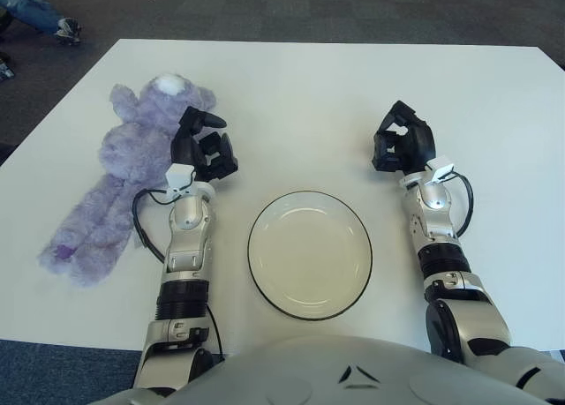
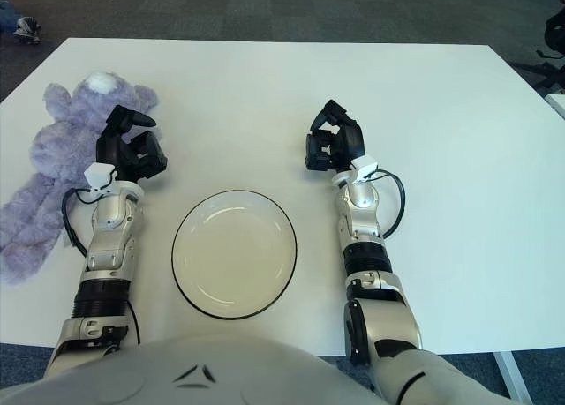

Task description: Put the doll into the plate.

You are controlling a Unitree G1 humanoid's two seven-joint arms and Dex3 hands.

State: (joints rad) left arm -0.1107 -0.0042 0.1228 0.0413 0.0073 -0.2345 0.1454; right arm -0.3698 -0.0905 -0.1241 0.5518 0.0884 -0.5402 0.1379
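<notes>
A purple plush doll [image 1: 124, 176] lies stretched out on the left part of the white table, its head toward the back. My left hand [image 1: 205, 146] hovers just right of the doll's body, fingers relaxed and holding nothing. A white plate with a dark rim [image 1: 310, 254] sits near the table's front, between my two arms, with nothing in it. My right hand [image 1: 403, 146] shows to the right of the plate and behind it, fingers loosely curled around nothing.
The white table [image 1: 300, 96] stretches bare behind the plate. Dark carpet lies beyond its far edge, and someone's shoes [image 1: 64, 30] show at the top left.
</notes>
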